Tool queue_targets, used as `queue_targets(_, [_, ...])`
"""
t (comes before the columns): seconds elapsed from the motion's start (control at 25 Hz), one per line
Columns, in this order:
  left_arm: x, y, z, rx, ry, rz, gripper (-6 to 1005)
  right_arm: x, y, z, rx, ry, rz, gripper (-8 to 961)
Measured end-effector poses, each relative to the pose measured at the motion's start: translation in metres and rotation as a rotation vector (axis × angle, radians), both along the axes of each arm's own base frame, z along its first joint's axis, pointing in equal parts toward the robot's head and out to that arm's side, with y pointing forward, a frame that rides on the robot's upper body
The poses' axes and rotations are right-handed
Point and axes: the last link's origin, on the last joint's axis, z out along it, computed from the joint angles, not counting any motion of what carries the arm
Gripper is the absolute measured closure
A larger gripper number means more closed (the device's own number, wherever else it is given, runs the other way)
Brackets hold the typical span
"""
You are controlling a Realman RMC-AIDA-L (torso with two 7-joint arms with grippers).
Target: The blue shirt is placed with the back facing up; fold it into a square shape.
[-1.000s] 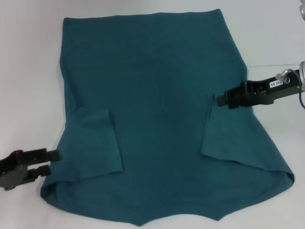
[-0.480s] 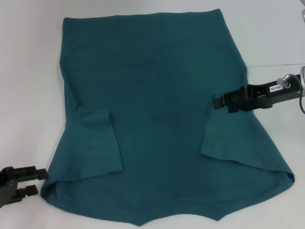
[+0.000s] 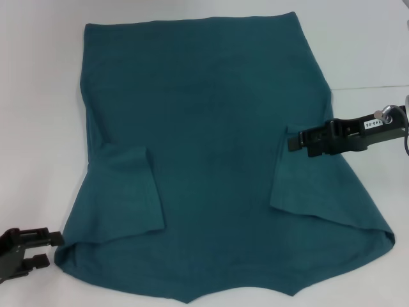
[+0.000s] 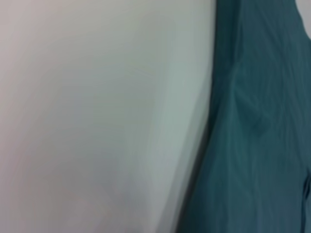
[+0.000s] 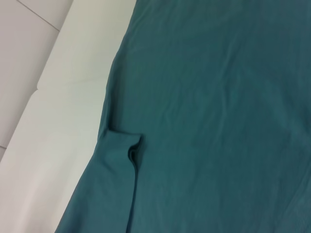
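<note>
1. While the head view takes in the whole large dark teal-blue short-sleeved shirt of soft matte fabric (image 3: 211, 153) spread flat on the white worktop (image 3: 38, 96), the wrist views show only parts of it: the left wrist view has one straight fabric edge (image 4: 252, 126) beside bare white surface, and the right wrist view shows a side of the garment with a small puckered fold (image 5: 132, 151) where the folded sleeve begins.
2. Only the head view shows the grippers; neither wrist view shows its own arm's fingers.
3. The shirt covers the middle of the worktop, its plain side up, with one straight hem near the far edge and its wider end reaching the near edge.
4. Both short sleeves are folded inward and lie flat on the body, one toward the left side (image 3: 131, 188) and one toward the right (image 3: 300, 192).
5. The black left gripper (image 3: 52, 249) sits at the near left corner of the worktop, just beside the shirt's near left corner, its two fingers spread apart and gripping nothing.
6. The black right gripper (image 3: 291, 141) reaches in from the right edge and lies over the top of the right folded sleeve; its fingers are parted.
</note>
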Motion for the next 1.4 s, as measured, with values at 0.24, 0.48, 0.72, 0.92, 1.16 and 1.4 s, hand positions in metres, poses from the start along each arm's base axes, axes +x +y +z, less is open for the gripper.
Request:
queue_targets(0.24, [-0.003,0.0,-0.004,0.001,0.005,0.02,386,0.0,0.001,0.002,0.008,0.006,-0.002,271])
queue_targets(0.48, [-0.002,0.004,-0.005,0.005,0.008,0.02,387,0.0,0.001,0.002,0.012,0.009,-0.003,271])
queue_targets(0.72, [-0.002,0.009,-0.009,0.007,0.019,0.02,387,0.001,0.001,0.003,0.017,0.013,-0.005,271])
queue_targets(0.92, [-0.001,0.012,-0.012,0.005,0.021,0.014,386,0.001,0.001,0.003,0.017,0.013,-0.004,271])
queue_targets(1.16, [0.002,0.014,-0.016,-0.018,0.038,-0.002,387,0.001,0.001,0.004,0.019,0.011,-0.002,270])
queue_targets(1.4, [0.005,0.013,-0.02,-0.035,0.035,-0.014,386,0.001,0.001,0.004,0.019,0.011,-0.002,270])
